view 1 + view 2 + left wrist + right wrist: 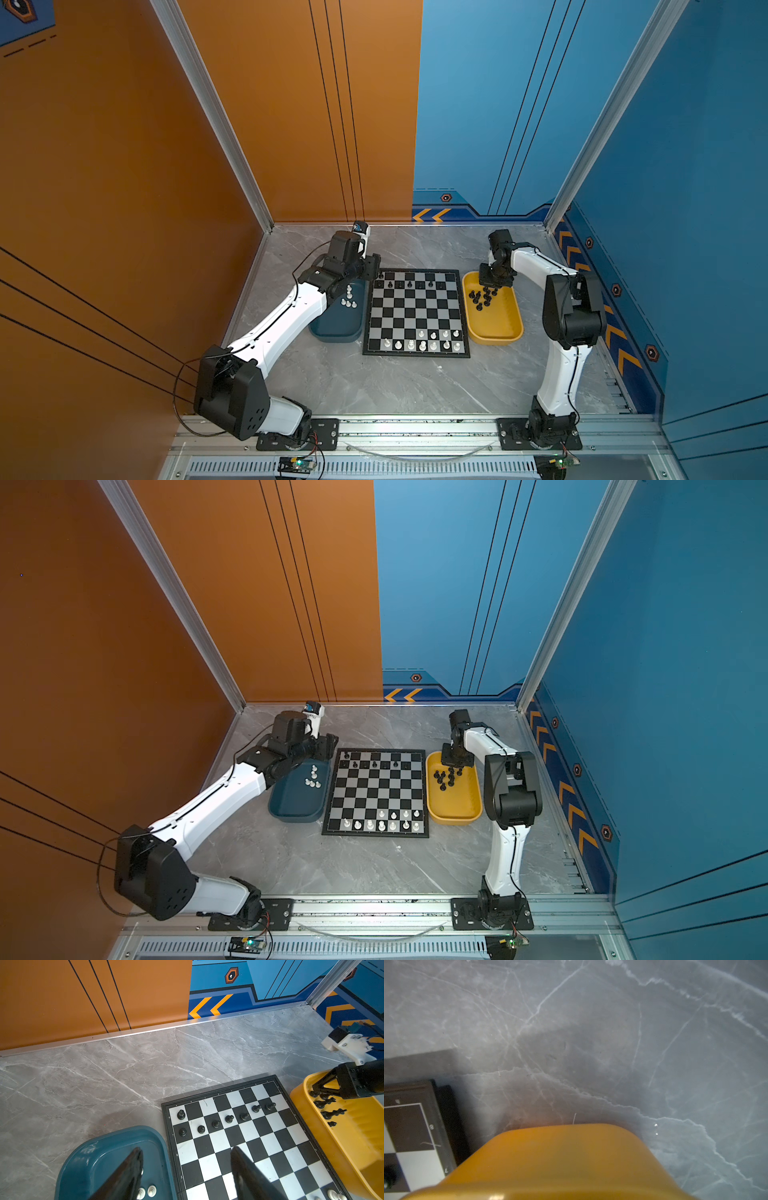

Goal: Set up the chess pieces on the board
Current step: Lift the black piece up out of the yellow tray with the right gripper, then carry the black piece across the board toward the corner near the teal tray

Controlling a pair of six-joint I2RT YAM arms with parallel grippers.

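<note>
The right gripper (314, 1091) is closed among black chess pieces (325, 1103) crowding its tips in the yellow tray (353, 1142); hold unclear. Lifting could topple neighbours. The left gripper (185, 1149) hangs open, empty.

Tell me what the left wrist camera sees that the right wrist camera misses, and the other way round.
Only the left wrist view: the dark blue tray holding white pieces, black pieces standing across the board, spare black pieces in the yellow tray with the right claw down among them, and its own open left claw. Only the right wrist view: nothing new, just a blurred close-up of the yellow tray's end wall. Both: the yellow tray, a board corner with one black piece, and the marble tabletop.
</note>
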